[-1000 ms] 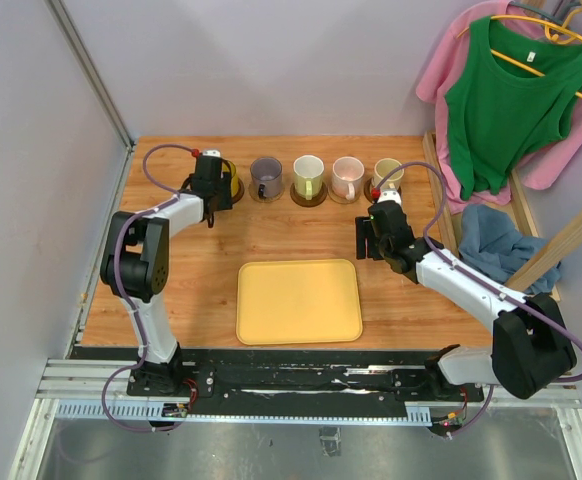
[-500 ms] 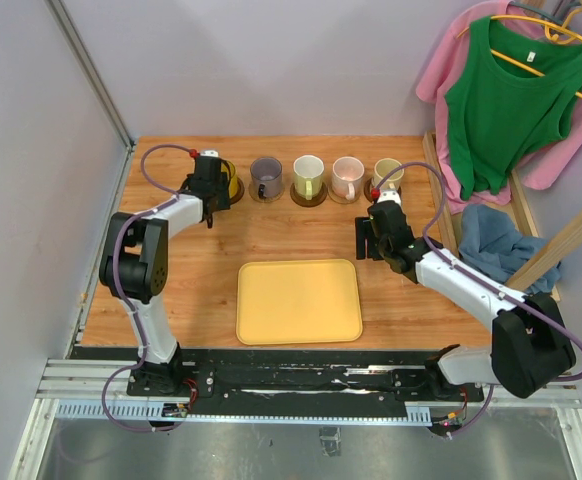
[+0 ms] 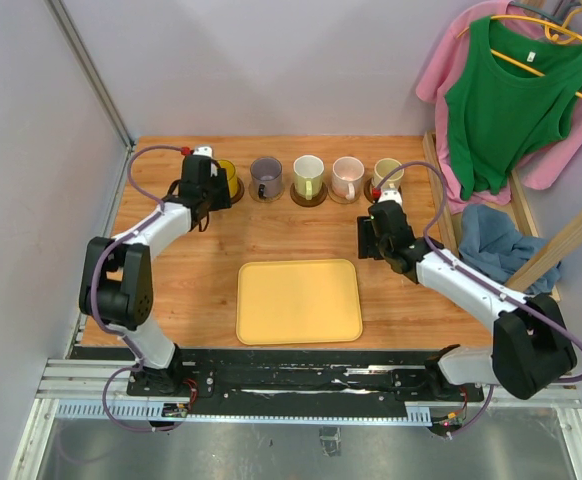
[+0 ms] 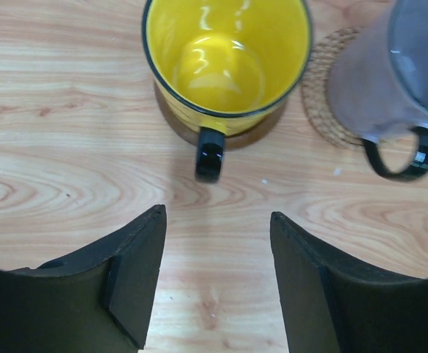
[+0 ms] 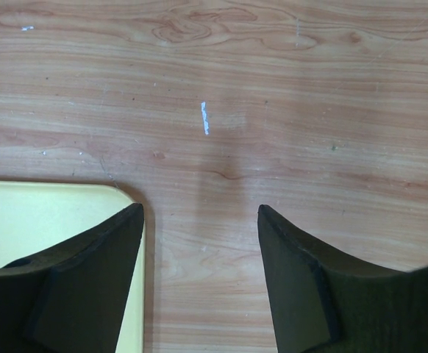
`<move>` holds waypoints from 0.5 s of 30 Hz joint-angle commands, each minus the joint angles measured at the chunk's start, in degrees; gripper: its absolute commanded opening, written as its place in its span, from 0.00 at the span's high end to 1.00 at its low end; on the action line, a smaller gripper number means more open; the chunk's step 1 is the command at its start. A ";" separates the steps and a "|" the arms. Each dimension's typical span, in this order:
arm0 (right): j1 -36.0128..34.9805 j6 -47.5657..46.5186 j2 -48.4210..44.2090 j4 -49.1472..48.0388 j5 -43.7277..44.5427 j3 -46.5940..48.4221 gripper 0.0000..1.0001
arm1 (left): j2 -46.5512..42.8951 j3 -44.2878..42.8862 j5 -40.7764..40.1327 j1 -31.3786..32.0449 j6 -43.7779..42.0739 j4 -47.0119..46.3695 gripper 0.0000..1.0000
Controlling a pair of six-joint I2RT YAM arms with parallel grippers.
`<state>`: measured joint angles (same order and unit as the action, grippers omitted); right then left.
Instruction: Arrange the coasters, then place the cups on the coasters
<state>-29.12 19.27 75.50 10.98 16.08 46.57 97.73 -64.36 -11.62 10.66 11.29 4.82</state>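
Five small handled mugs stand in a row along the far edge of the wooden bench (image 3: 221, 250), each one on a thin round coaster. From left to right they are the yellow mug with black rim and handle (image 4: 229, 59), the grey-purple mug (image 4: 379, 81), the white and pale green mug (image 3: 308, 176), the pink mug (image 3: 348, 176) and the cream mug (image 3: 388, 173).

The yellow mug sits on a dark brown coaster (image 4: 258, 136). The grey-purple mug sits on a tan woven coaster (image 4: 318, 103). Both mugs are upright, with their black handles pointing toward the near edge.

The left hand (image 4: 218, 220) hovers just on the near side of the yellow mug, in line with its handle. Its jaws stand moderately wide and hold nothing; neither finger touches the mug.

The right hand (image 5: 199, 213) hangs over bare wood on the near side of the cream mug. Its jaws are also moderately wide and empty.

A yellow rectangular tray (image 3: 299, 300) lies flat at the middle of the bench, toward the near edge. Its far right corner appears under the right hand's left finger in the wrist view.
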 commanded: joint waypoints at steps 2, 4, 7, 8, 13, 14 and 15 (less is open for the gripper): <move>0.93 -1.72 -2.96 -0.53 3.81 1.12 0.37 | -6.66 4.21 9.59 -0.28 3.61 -3.37 0.37; 1.57 -1.73 -3.57 -1.17 4.14 1.05 0.39 | -8.19 6.31 11.84 -0.01 4.58 -5.02 0.37; 3.06 -1.55 -3.89 -2.90 1.84 0.25 0.49 | -9.58 9.83 12.32 1.70 4.82 -7.25 0.37; 3.74 -1.53 -3.65 -3.70 -0.09 -0.07 0.54 | -9.59 10.61 12.01 2.59 4.75 -7.74 0.38; 6.48 -0.96 -0.13 -6.45 -9.84 -0.98 0.71 | -6.60 13.02 11.93 8.07 4.84 -10.99 0.43; 6.65 -1.23 0.69 -7.02 -10.93 -1.07 0.74 | -5.56 13.11 12.07 9.11 5.02 -11.84 0.45; 6.70 -1.74 1.60 -7.60 -12.10 -1.12 0.77 | -4.63 13.05 12.27 10.05 5.13 -12.57 0.47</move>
<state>-23.62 18.00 74.17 6.52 10.83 46.54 90.30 -51.83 -1.06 17.39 15.77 -2.35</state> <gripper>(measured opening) 0.276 0.557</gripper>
